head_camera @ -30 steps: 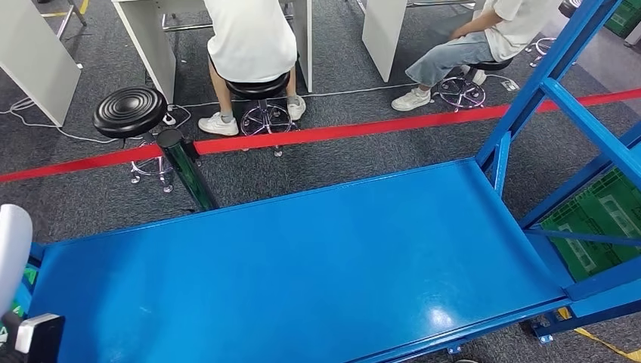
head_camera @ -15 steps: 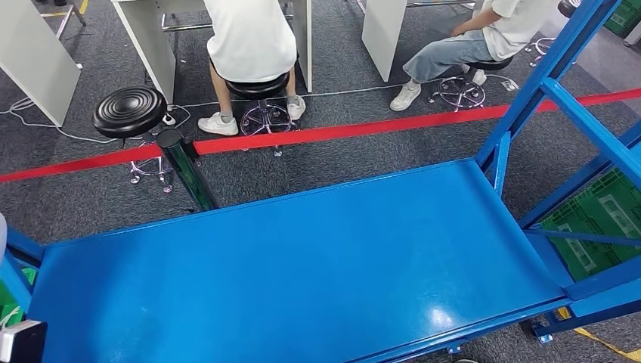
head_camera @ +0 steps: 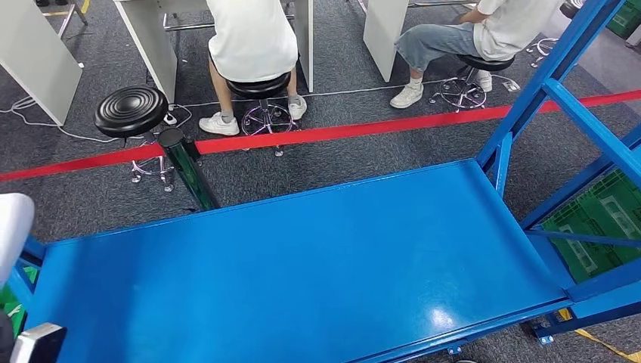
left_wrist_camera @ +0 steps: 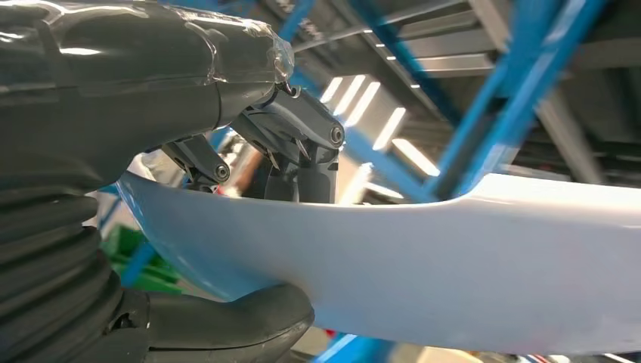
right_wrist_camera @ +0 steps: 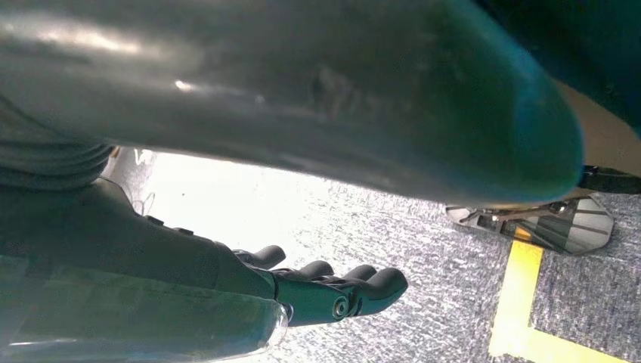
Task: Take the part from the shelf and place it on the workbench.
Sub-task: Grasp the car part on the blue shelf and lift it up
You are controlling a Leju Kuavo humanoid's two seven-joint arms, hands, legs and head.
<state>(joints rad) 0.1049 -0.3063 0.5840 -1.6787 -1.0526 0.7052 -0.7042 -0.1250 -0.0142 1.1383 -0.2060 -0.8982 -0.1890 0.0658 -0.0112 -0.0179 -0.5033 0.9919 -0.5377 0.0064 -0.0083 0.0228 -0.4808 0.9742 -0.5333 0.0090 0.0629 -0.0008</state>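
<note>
Already our left hand (left_wrist_camera: 227, 174) has the white part (left_wrist_camera: 453, 265) clamped: dark fingers (left_wrist_camera: 298, 144) hook over its upper edge and the thick thumb (left_wrist_camera: 249, 321) presses from underneath, near one end. We read the part as a long, curved moulded panel, smooth and glossy, running well out past the hand against the blue shelf frame (left_wrist_camera: 521, 83) behind it. In the head view one rounded white end (head_camera: 11, 227) shows at the left border, just beside the corner of the blue workbench (head_camera: 302, 272), so the part is held in the air and not yet set down.

We judge it light and fairly stiff (a thin shell, by its look), but slick. Held near one end, the long free length will lever against the grip and may slip or swing. A hold nearer the middle, thumb under and fingers over the edge, would serve better; lowering it flat and slowly should protect the finish.

Our right hand (right_wrist_camera: 325, 291) hangs over grey carpet, fingers extended together and holding nothing.
</note>
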